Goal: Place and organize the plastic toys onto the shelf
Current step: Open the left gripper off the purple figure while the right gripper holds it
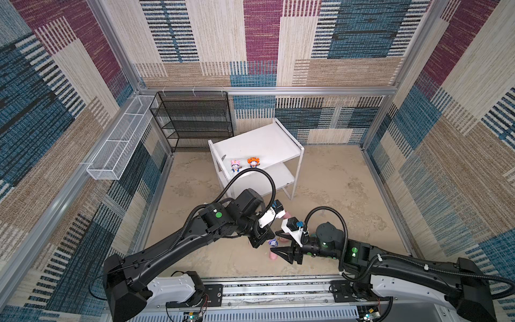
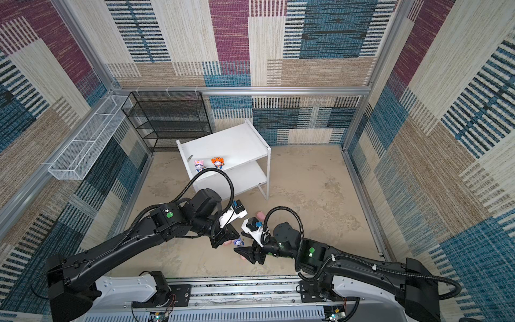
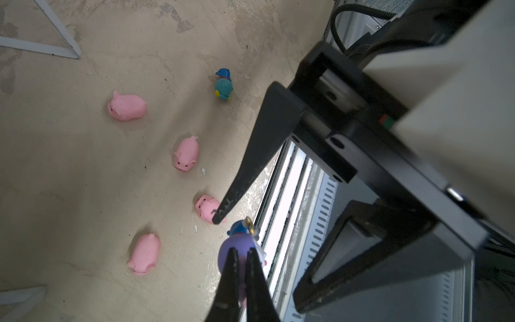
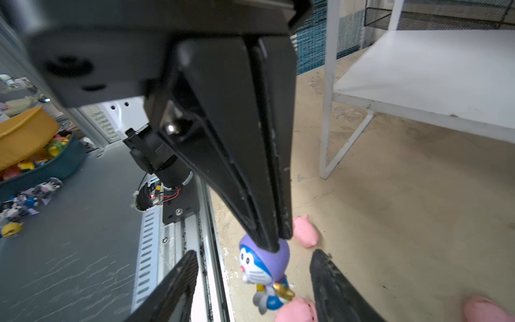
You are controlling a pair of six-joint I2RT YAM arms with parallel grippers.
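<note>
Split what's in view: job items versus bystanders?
Job: white shelf; pink-hooded figurine and orange-hooded figurine on its top board; purple-hooded figurine in the shut left hand; teal-hooded figurine and four pink pigs, unshelved.
Bystanders: black wire-mesh rack; white wire basket; bin of other toys.

No lettering, label, brand mark, number or sign can be read in any of the views.

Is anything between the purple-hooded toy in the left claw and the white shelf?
Nothing visible blocks the way to the shelf. Only the open right claw sits close beside the purple-hooded toy in the left claw.
</note>
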